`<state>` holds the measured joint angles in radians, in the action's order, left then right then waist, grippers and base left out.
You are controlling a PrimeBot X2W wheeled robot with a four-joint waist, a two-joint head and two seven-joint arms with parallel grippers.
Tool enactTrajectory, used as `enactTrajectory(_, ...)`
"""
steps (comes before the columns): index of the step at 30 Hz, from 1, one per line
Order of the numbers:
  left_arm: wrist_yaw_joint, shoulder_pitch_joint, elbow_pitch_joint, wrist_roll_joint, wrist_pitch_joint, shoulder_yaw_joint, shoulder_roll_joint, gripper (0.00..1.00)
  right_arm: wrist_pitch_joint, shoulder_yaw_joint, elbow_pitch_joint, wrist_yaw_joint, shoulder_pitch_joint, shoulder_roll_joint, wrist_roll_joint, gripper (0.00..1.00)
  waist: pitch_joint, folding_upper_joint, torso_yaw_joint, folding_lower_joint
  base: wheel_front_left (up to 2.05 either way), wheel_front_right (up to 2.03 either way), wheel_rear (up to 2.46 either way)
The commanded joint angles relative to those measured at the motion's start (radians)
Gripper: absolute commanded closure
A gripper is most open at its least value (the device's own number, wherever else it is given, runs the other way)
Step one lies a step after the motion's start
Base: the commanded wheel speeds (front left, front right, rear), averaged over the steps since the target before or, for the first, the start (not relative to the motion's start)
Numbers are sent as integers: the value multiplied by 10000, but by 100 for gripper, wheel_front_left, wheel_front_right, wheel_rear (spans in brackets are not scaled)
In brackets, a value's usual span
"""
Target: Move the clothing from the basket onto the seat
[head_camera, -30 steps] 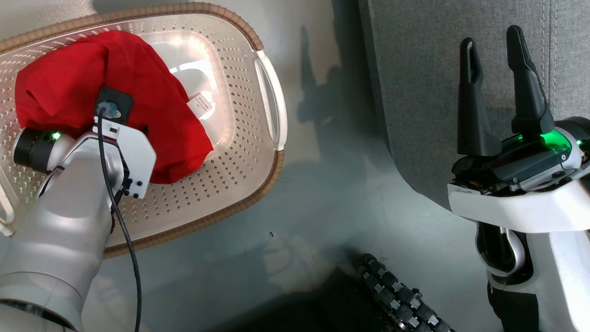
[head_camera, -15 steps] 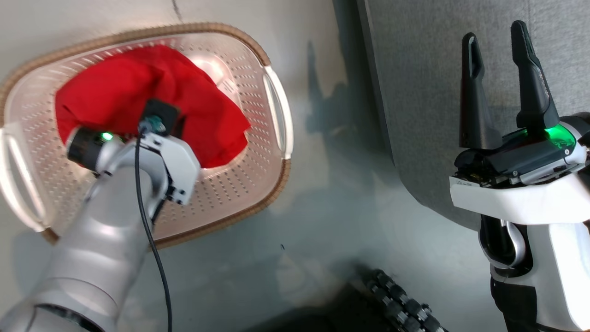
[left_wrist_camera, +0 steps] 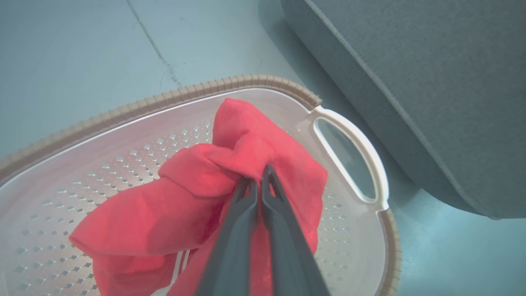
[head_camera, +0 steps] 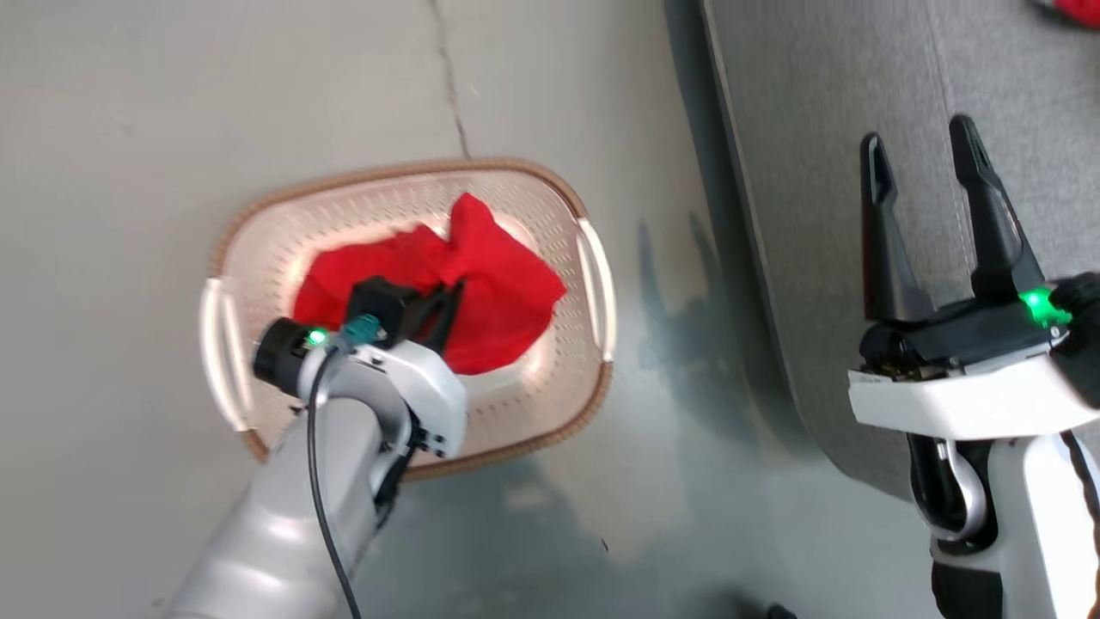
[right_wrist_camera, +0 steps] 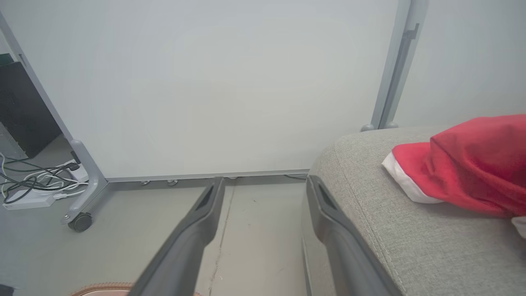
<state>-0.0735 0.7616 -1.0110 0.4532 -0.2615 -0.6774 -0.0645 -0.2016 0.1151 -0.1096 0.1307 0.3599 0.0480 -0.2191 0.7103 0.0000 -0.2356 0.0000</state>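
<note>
Left wrist view: left tool (left_wrist_camera: 259, 179) clamped on red garment (left_wrist_camera: 246, 148) over basket (left_wrist_camera: 246, 78).
Change: garment now bunched, lifting.
Right tool (head_camera: 917, 135): spread, empty.
Next: seat (left_wrist_camera: 431, 82).

The cracked grey floor (head_camera: 129, 129) carries the basket (head_camera: 361, 206) near the seat (head_camera: 859, 86), which bears a red garment (right_wrist_camera: 472, 164).

Lab or test space is suggested: bare grey floor (head_camera: 129, 172) with crack (head_camera: 449, 77), wheeled partition panel (right_wrist_camera: 230, 90) across upper frame, loose cables (right_wrist_camera: 24, 181) at left edge.
</note>
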Motion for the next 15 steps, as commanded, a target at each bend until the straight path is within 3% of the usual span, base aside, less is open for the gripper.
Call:
enactTrajectory(1, 67, -317, 386, 39, -37, 115, 10, 100, 99, -77, 1, 2, -226, 57, 88, 0, -978, 0, 728, 0, 0, 0, 0)
enactTrajectory(15, 410, -2816, 5117, -641, -44, 1730, -280, 100, 1239, -269, -78, 2, -1732, 57, 336, 0, -3699, 0, 1652, 0, 0, 0, 0)
